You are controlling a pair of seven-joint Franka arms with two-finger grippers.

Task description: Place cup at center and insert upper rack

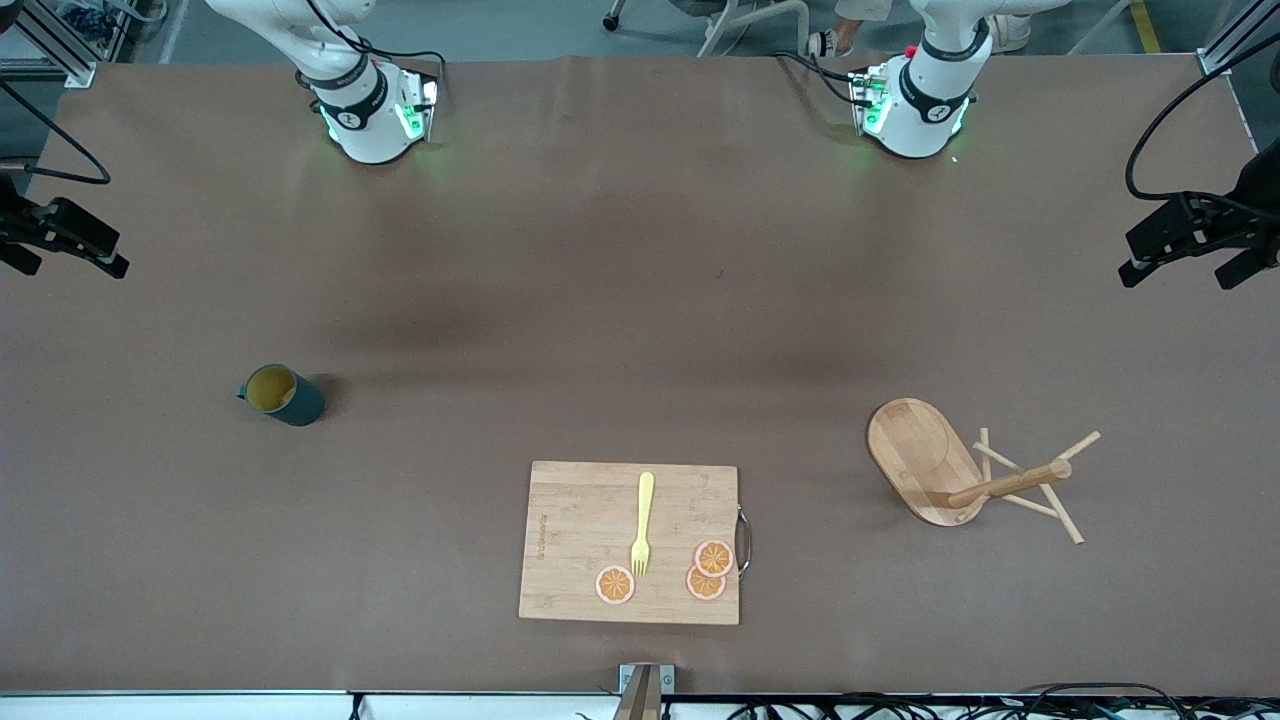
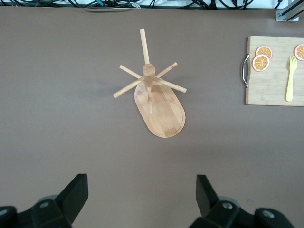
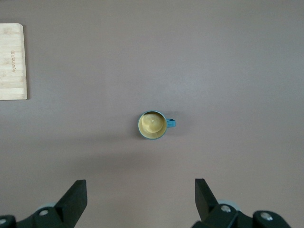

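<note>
The teal cup (image 1: 281,395) stands upright at the middle left of the front view, toward the right arm's end of the table (image 1: 640,300), yellow inside showing, handle pointing to the table's edge. In the right wrist view the cup (image 3: 153,125) sits near frame centre, well clear of the right gripper (image 3: 140,202), whose two dark fingers (image 3: 73,199) stand spread wide at the bottom edge with nothing between them.

Over at the lower right of the front view, the bamboo mug tree (image 1: 960,475) stands upright, oval base flat on the table, post and pegs toward the left arm's end. The left wrist view has the mug tree (image 2: 159,102) in the upper middle, apart from the left gripper (image 2: 140,202); its fingers (image 2: 204,192) are wide apart too, empty.

Bottom centre of the front view: a bamboo cutting board (image 1: 580,540) carrying a yellow fork (image 1: 642,525) and three orange slices (image 1: 708,570). Both grippers show in the front view.
</note>
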